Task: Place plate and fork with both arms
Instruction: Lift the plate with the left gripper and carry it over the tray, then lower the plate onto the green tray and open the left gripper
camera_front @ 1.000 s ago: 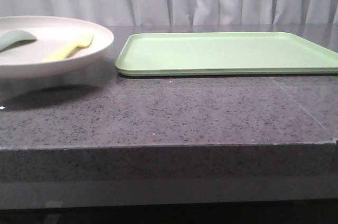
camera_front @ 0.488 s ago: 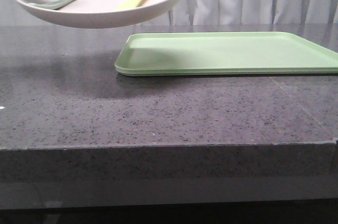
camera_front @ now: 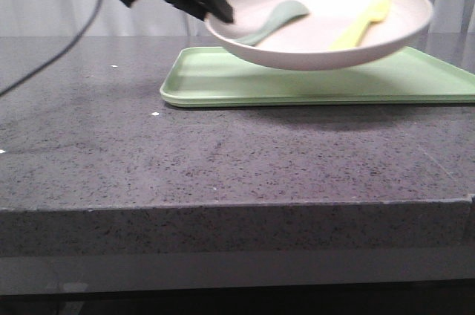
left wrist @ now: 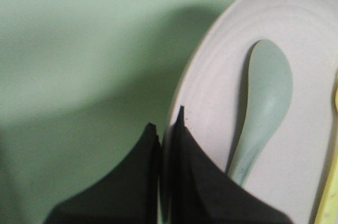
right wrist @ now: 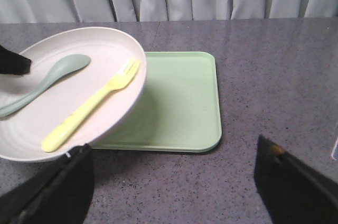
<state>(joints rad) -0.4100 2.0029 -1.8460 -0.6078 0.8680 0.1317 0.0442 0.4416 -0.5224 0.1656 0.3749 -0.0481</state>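
Observation:
The cream-white plate [camera_front: 326, 47] hangs tilted in the air above the light-green tray [camera_front: 200, 77]. My left gripper [camera_front: 217, 12] is shut on its left rim; in the left wrist view the gripper [left wrist: 167, 123] has one finger under the rim and one inside the plate [left wrist: 211, 76]. The pale-yellow fork [camera_front: 361, 24] lies in the plate beside a sage-green spoon [camera_front: 271, 21]. In the right wrist view the plate [right wrist: 105, 44], fork [right wrist: 92, 105] and spoon [right wrist: 47, 78] show, and my right gripper [right wrist: 169, 192] stands open over bare table, apart from them.
The tray [right wrist: 179, 102] lies flat on the grey speckled stone table [camera_front: 223, 159], partly under the plate. A white curtain hangs behind. The table's front edge [camera_front: 237, 207] is near. A cable [camera_front: 67, 44] trails at the left.
My left gripper has carried the plate, with fork and spoon in it, up and to the right, from the table's left side to above the tray.

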